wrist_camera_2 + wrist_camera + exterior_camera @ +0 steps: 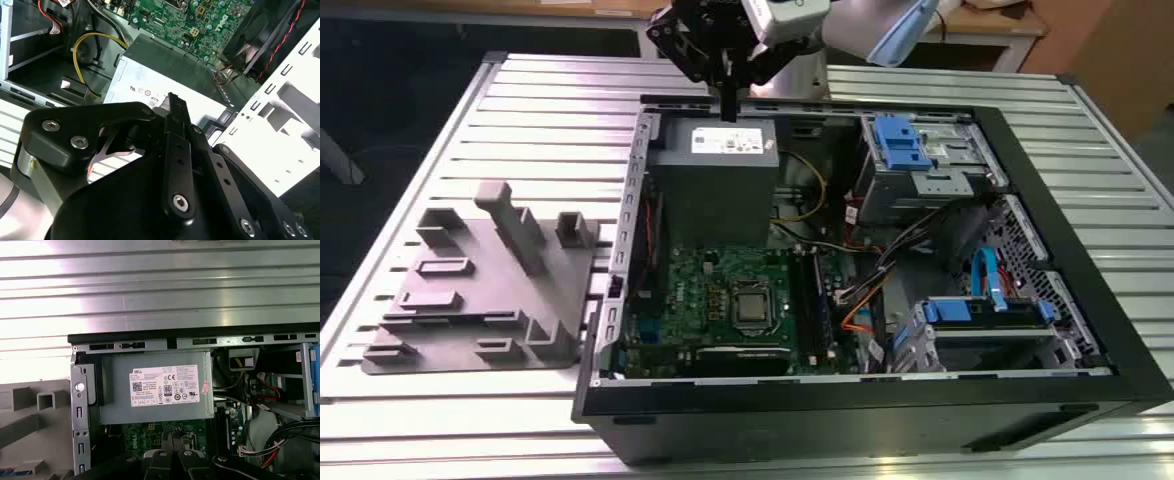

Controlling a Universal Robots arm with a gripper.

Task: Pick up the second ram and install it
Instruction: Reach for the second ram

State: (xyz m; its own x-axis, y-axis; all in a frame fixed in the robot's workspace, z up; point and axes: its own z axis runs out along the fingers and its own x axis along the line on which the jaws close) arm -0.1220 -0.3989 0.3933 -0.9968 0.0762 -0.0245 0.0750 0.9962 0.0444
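Exterior view | my gripper (726, 80) shut and empty above power supply (716, 140), far end of case (854, 400) | judgement: hold it plumb, clear of cables (907, 250)

Thin, near-black fingers of the tool (724, 84), upright, closed and empty, above the power supply (714, 165)

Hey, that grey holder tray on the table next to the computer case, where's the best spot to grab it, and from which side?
Probably the tall upright post near the middle of the grey holder tray, taken from straight above and closing across its thin width. The base lies flat on the slatted table, so no edge offers itself, while the post stands free.
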